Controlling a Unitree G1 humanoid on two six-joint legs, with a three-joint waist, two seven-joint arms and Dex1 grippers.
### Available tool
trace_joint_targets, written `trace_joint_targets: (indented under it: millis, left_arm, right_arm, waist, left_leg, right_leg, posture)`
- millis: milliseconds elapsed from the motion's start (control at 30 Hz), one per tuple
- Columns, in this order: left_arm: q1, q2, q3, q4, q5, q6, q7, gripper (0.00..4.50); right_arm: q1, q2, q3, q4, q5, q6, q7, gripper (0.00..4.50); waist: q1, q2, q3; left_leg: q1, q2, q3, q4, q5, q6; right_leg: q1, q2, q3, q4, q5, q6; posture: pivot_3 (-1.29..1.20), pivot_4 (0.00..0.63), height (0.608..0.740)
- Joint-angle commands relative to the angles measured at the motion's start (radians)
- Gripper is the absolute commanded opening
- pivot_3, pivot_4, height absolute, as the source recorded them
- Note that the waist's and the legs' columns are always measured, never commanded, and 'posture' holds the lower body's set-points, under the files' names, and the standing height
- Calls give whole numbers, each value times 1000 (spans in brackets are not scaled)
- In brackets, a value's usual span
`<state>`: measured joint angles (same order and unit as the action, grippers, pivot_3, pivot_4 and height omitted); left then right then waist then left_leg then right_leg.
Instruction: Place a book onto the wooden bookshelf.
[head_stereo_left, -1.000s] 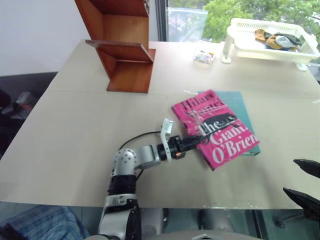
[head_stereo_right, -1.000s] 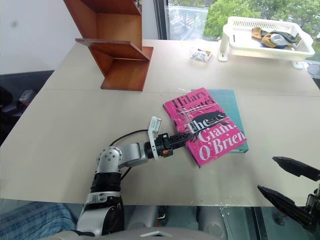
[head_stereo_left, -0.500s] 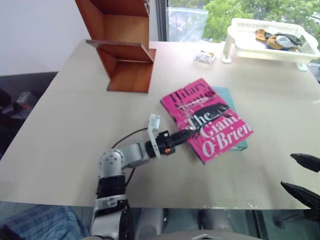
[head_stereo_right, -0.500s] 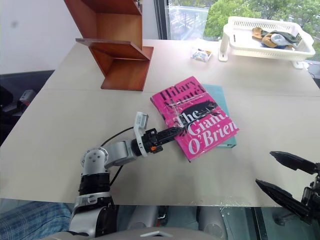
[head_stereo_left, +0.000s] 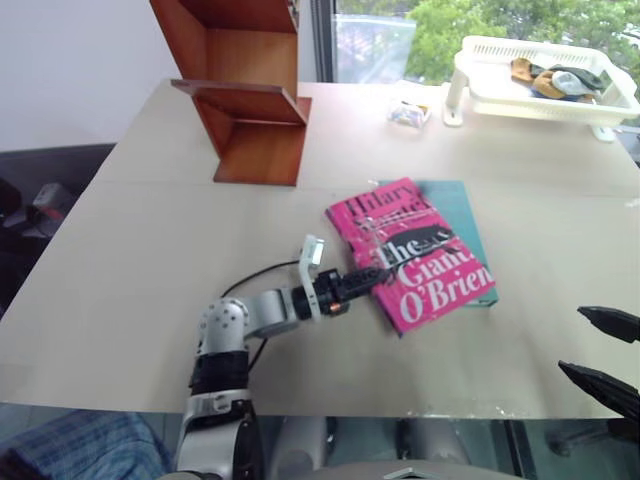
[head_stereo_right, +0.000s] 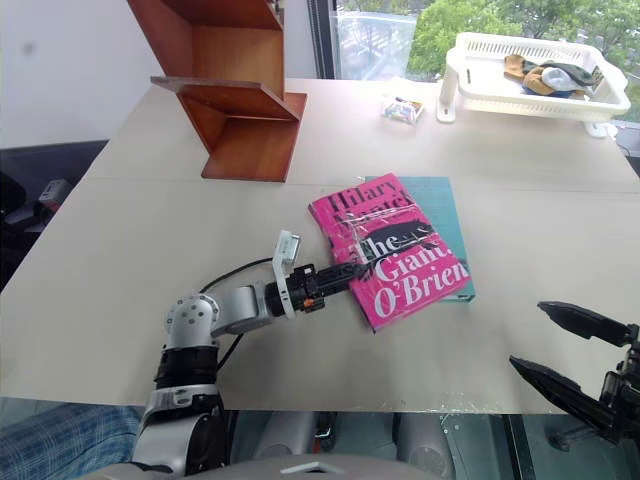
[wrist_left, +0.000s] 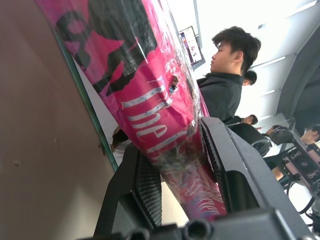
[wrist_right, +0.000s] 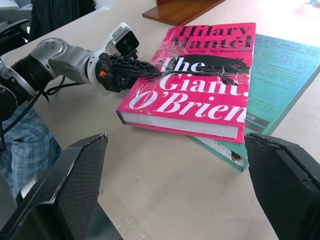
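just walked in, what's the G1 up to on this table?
The left gripper is clamped on the left edge of the pink book, which lies on a teal book on the table. The left wrist view shows a finger on either side of the cover. The right gripper hangs open at the table's near right edge, holding nothing. The wooden bookshelf stands at the far left, and no book is on it yet. A white basket sits far right.

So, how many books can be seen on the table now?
2. The pink book lies near the table's middle, its edge between the left gripper fingers. The teal book lies under it, partly covered. Further books beneath cannot be ruled out.
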<state>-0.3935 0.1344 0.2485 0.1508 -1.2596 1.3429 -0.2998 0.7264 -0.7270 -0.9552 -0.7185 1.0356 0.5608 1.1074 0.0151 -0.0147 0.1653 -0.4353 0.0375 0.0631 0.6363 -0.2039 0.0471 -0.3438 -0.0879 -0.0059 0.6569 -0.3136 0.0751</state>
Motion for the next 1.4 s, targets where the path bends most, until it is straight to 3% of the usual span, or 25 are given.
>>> trace_joint_targets:
  millis: [33, 267, 433, 567, 1000, 1400]
  left_arm:
    - [-20, -3, 49, 20, -25, -17, 12, 1624]
    - [-15, 3, 42, -21, -64, 39, -46, 1624]
    - [-16, 0, 46, -31, -91, 48, -52, 2913]
    - [-17, 4, 44, -20, -100, 58, -23, 4407]
    - [-49, 74, 75, 67, -48, 24, -40, 4407]
    - [-122, 72, 115, 149, -31, -18, -51, 4407]
  right_arm:
    - [-1, -1, -9, 4, 3, -18, 6, 4500]
    - [-6, 5, 2, 8, -6, -25, 6, 4500]
    - [-5, 6, 3, 11, -8, -31, 8, 4500]
    - [-4, 1, 1, 17, -7, -33, 11, 4500]
    - [-4, -18, -36, 46, 40, -21, 62, 4500]
    - [-24, -63, -55, 56, 131, 4, 87, 4500]
  waist:
    - [0, 0, 0]
    - [0, 0, 0]
    - [0, 0, 0]
    - [0, 0, 0]
    - [0, 0, 0]
    - [0, 0, 0]
  left_leg:
    - [0, 0, 0, 0, 0, 0]
    - [0, 0, 0, 0, 0, 0]
    - [0, 0, 0, 0, 0, 0]
    - [0, 0, 0, 0, 0, 0]
    - [0, 0, 0, 0, 0, 0]
    - [0, 0, 0, 0, 0, 0]
  right_leg:
    - [0, 0, 0, 0, 0, 0]
    - [0, 0, 0, 0, 0, 0]
    - [0, 0, 0, 0, 0, 0]
    - [0, 0, 0, 0, 0, 0]
    - [0, 0, 0, 0, 0, 0]
    - [0, 0, 0, 0, 0, 0]
  posture:
    - [0, 150, 740]
    - [0, 150, 740]
    - [0, 150, 740]
    - [0, 150, 740]
    - [0, 150, 740]
    - [0, 150, 740]
